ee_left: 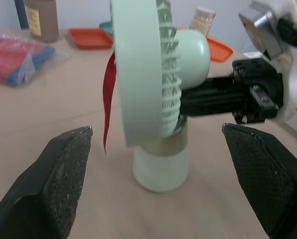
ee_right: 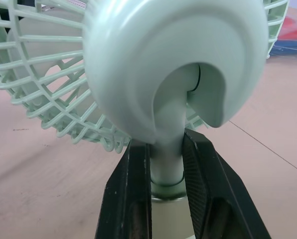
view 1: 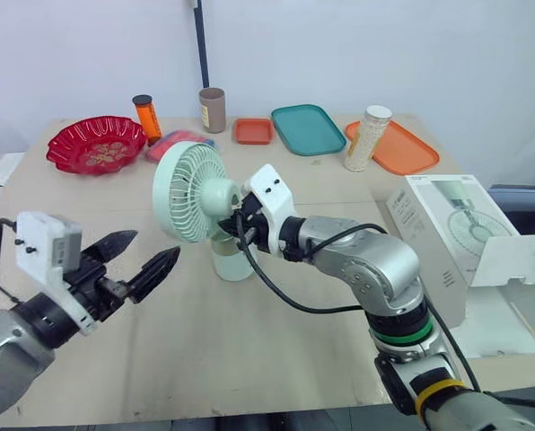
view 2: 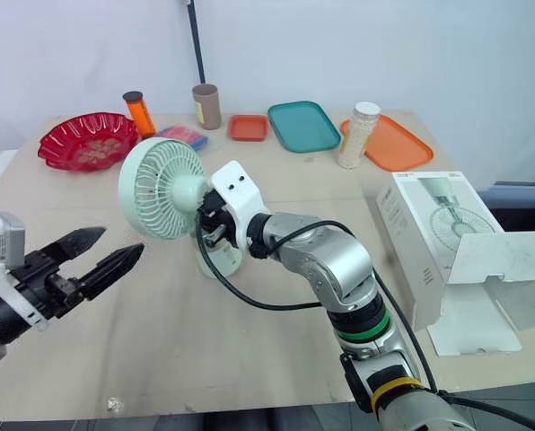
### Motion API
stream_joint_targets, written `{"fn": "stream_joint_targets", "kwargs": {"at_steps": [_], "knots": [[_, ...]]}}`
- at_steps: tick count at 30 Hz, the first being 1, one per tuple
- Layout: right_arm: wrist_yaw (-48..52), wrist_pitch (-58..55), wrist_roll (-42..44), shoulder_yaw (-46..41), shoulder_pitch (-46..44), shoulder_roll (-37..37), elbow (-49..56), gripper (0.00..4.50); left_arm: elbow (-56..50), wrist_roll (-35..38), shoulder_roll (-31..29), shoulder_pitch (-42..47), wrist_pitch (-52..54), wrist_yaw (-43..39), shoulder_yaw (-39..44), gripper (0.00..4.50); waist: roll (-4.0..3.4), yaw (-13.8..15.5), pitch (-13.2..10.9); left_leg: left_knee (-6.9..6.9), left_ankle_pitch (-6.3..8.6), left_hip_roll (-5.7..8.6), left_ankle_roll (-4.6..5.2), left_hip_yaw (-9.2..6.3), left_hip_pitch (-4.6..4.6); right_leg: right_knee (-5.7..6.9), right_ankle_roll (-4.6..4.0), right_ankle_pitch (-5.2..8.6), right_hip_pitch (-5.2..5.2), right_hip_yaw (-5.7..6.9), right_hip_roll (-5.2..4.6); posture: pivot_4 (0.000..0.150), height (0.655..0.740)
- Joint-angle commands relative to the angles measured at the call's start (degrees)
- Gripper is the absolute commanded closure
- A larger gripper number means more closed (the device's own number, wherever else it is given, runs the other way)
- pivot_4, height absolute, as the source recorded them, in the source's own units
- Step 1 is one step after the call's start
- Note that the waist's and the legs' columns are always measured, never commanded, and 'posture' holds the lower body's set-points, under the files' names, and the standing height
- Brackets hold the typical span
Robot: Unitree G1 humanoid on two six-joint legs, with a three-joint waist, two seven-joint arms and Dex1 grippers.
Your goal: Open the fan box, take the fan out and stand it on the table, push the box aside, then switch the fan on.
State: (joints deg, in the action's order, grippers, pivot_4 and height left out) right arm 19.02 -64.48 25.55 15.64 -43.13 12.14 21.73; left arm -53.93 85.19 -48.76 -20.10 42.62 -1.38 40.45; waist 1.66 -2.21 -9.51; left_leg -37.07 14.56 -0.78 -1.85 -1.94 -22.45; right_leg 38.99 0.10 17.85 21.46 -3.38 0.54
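Fan point(view 1: 189, 191) stands upright — right gripper point(view 1: 236, 223) clamped on its neck point(ee_right: 166, 159) from behind, left gripper point(view 1: 153, 247) spread wide facing the grille point(ee_left: 138, 74); switch seemingly hidden.

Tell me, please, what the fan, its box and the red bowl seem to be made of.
The fan: pale green moulded plastic, smooth with a soft sheen; thin grille ribs and a rounded housing suggest it. The box: white printed cardboard, matte; its opened flap folds along a crease. The red bowl: probably glossy translucent plastic, possibly glass; bright highlights on a scalloped rim.
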Motion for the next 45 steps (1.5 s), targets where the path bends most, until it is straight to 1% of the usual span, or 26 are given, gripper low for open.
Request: {"fn": "stream_joint_targets", "kwargs": {"at_steps": [1,3,5,6,7,9,10,11,14,17,24,29,30,32,34,39,42,45], "knots": [[0.72,0.59,0.41,-0.91,-0.15,-0.24,2.45,4.12,-1.51,-3.63,-0.31,-8.57,0.17,-11.24,8.73,0.06,-0.01,-0.12,-0.01,0.05,-0.01,0.00,-0.02,0.00,0.01,-0.02,0.00,0.00,0.00,0.00,0.00,0.150,0.7382],[0.85,0.74,0.31,-0.90,-0.62,-0.24,2.86,4.12,-0.56,-9.07,0.51,-13.80,-0.65,-18.79,11.16,0.06,-0.03,-0.42,-0.02,0.31,-0.10,0.02,-0.16,0.10,0.07,-0.05,-0.04,0.02,0.08,-0.06,-0.01,0.150,0.7382],[0.71,0.21,0.78,-1.58,-1.25,-0.93,3.27,4.12,1.68,-15.61,1.08,-16.25,-3.05,-24.52,10.15,0.06,-0.08,-0.41,-0.05,0.46,-0.16,0.05,-0.25,0.10,0.12,-0.06,-0.08,0.05,0.12,-0.09,-0.02,0.150,0.7382],[0.62,0.05,0.86,-1.77,-1.47,-1.13,3.42,4.12,3.44,-18.58,1.13,-16.11,-4.04,-26.03,8.58,0.29,-0.08,-0.39,-0.05,0.53,-0.20,0.05,-0.29,0.07,0.12,-0.05,-0.11,0.07,0.15,-0.08,0.00,0.150,0.7382],[0.51,-0.14,0.94,-1.95,-1.55,-1.33,3.57,4.12,5.16,-21.77,1.13,-15.21,-5.36,-27.30,6.78,0.57,-0.09,-0.37,-0.05,0.57,-0.23,0.05,-0.32,0.01,0.12,-0.05,-0.13,0.08,0.16,-0.07,0.04,0.150,0.7382],[0.45,-0.36,0.78,-2.01,-1.36,-1.15,4.00,4.12,8.52,-25.63,1.09,-11.79,-7.01,-28.00,3.22,1.10,-0.12,-0.36,-0.07,0.62,-0.27,0.03,-0.37,-0.02,0.12,-0.03,-0.16,0.09,0.18,-0.07,0.09,0.150,0.7382],[0.50,-0.47,0.78,-2.13,-1.19,-0.93,4.36,4.12,10.04,-27.08,1.02,-10.07,-7.56,-28.46,1.48,1.62,-0.11,-0.38,-0.07,0.63,-0.28,0.03,-0.37,-0.02,0.12,-0.03,-0.16,0.09,0.18,-0.07,0.08,0.150,0.7382],[0.59,-0.69,0.89,-2.30,-1.04,-0.72,4.74,4.12,11.30,-28.56,0.74,-8.79,-7.88,-29.36,-0.25,1.84,-0.07,-0.41,-0.05,0.63,-0.28,0.02,-0.38,-0.02,0.10,-0.02,-0.16,0.09,0.20,-0.07,0.09,0.150,0.7382],[1.32,-0.72,1.55,-2.87,-0.39,-0.04,6.12,4.12,14.75,-33.36,0.74,-4.20,-10.13,-31.88,-4.76,2.98,0.02,-0.45,-0.02,0.65,-0.27,0.01,-0.38,0.02,-0.03,-0.02,-0.17,0.07,0.35,-0.08,0.06,0.150,0.7382],[4.14,2.16,3.21,-4.20,2.47,1.66,8.89,4.12,18.70,-36.44,-0.03,2.57,-11.48,-34.23,-10.04,3.87,0.05,-0.19,0.00,0.67,-0.26,0.01,-0.37,0.03,-0.06,-0.01,-0.17,0.07,0.41,-0.06,0.03,0.150,0.7382],[9.43,6.44,7.33,-7.59,7.42,4.39,12.85,4.12,21.83,-40.81,-1.12,7.52,-13.11,-42.95,-16.32,3.87,0.04,-0.71,-0.03,0.68,-0.26,-0.05,-0.36,0.05,-0.09,0.02,-0.18,0.06,0.44,-0.02,0.05,0.150,0.7382],[14.73,14.27,6.25,-5.74,11.82,7.52,12.80,4.12,24.28,-46.15,-1.90,9.49,-18.38,-51.32,-21.60,3.87,0.04,-0.56,-0.03,0.67,-0.26,-0.09,-0.35,0.04,-0.08,0.03,-0.19,0.05,0.44,-0.01,0.08,0.150,0.7382],[15.23,15.05,6.57,-5.78,12.24,7.54,12.49,4.12,24.99,-46.77,-1.96,10.15,-18.94,-52.46,-22.57,4.29,0.04,-0.56,-0.03,0.67,-0.26,-0.08,-0.36,0.05,-0.08,0.03,-0.19,0.05,0.44,-0.01,0.08,0.150,0.7382],[16.65,16.37,7.26,-5.74,12.94,7.62,12.15,4.12,26.53,-48.12,-1.78,11.52,-20.20,-54.16,-24.12,4.44,0.04,-0.57,-0.03,0.66,-0.26,-0.08,-0.35,0.05,-0.08,0.04,-0.19,0.05,0.43,-0.01,0.08,0.150,0.7382],[19.46,19.70,6.43,-4.89,14.09,8.52,11.24,4.12,28.56,-49.90,-1.18,13.80,-21.51,-55.53,-26.78,4.44,0.04,-0.51,-0.02,0.66,-0.26,-0.10,-0.35,0.05,-0.07,0.05,-0.20,0.04,0.43,-0.01,0.10,0.150,0.7382],[22.64,23.78,5.41,-3.79,15.02,9.42,8.63,4.12,31.59,-53.36,0.05,16.46,-24.90,-58.01,-30.88,4.44,0.05,-0.54,-0.02,0.66,-0.26,-0.10,-0.34,0.07,-0.07,0.05,-0.20,0.04,0.42,-0.02,0.11,0.150,0.7382],[25.09,24.44,7.05,-4.47,16.10,10.05,7.30,4.12,33.64,-54.22,0.60,18.23,-25.55,-59.38,-32.12,4.44,0.06,-0.48,-0.02,0.65,-0.26,-0.10,-0.34,0.03,-0.07,0.05,-0.21,0.04,0.41,0.01,0.11,0.150,0.7382],[26.64,26.20,6.02,-3.25,17.19,10.65,6.97,4.12,34.36,-54.61,0.42,18.44,-26.10,-60.93,-32.41,4.44,0.06,-0.50,-0.01,0.63,-0.26,-0.10,-0.33,0.03,-0.08,0.06,-0.21,0.04,0.41,0.01,0.10,0.150,0.7382]]}}
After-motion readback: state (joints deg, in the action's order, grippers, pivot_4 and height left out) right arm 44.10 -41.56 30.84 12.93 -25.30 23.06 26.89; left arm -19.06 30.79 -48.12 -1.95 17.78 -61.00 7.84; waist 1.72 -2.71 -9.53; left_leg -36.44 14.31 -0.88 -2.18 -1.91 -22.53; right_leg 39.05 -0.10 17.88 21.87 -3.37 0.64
